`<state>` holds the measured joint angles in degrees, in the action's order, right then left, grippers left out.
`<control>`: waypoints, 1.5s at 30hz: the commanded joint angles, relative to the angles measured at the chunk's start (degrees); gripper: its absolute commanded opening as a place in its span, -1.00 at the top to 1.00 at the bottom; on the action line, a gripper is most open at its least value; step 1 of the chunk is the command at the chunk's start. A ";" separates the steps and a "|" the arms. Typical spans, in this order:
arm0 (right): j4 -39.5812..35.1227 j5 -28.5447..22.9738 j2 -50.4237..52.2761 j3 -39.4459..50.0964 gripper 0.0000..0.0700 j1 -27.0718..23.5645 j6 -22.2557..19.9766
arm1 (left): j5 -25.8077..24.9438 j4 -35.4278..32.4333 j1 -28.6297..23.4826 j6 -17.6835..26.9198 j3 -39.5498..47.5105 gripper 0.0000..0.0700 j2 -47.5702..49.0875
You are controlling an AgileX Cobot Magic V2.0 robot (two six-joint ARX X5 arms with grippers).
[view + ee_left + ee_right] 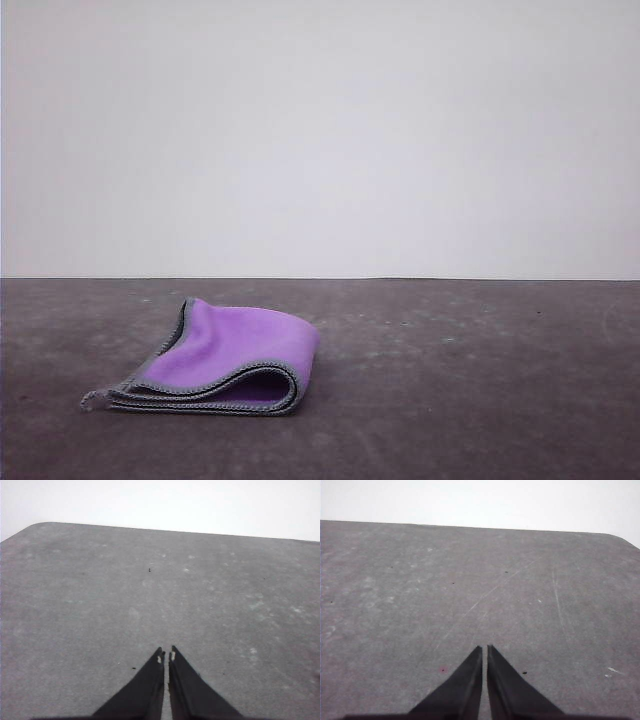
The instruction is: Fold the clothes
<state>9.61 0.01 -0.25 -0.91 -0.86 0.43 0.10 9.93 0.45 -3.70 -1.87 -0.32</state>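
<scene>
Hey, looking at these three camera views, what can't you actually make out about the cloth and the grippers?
- Cloth, front view: its inner layers and underside are hidden by its own fold, so the layer count is unclear.
- Left gripper, left wrist view: fingers shut; its base is cut off by the frame edge.
- Right gripper, right wrist view: likewise.

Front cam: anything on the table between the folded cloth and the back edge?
Nothing. In the front view, only bare grey table runs from the cloth back to the far edge.
</scene>
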 commanded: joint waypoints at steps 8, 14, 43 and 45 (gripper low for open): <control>-0.57 -0.04 0.04 0.26 0.97 -0.02 0.66 | -0.07 -0.94 0.04 -0.03 1.18 1.00 0.03; -0.59 -0.04 0.04 0.26 0.97 -0.02 0.66 | -0.07 -0.94 0.04 -0.03 1.18 1.00 0.03; -0.59 -0.04 0.04 0.24 0.97 -0.02 0.66 | -0.07 -0.94 0.04 -0.03 1.18 1.00 0.02; -0.58 -0.04 0.04 0.26 0.97 -0.02 0.66 | -0.07 -0.94 0.04 -0.03 1.18 1.00 0.02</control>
<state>9.61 -0.01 -0.25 -0.91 -0.86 0.43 0.10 9.93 0.45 -3.68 -1.87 -0.32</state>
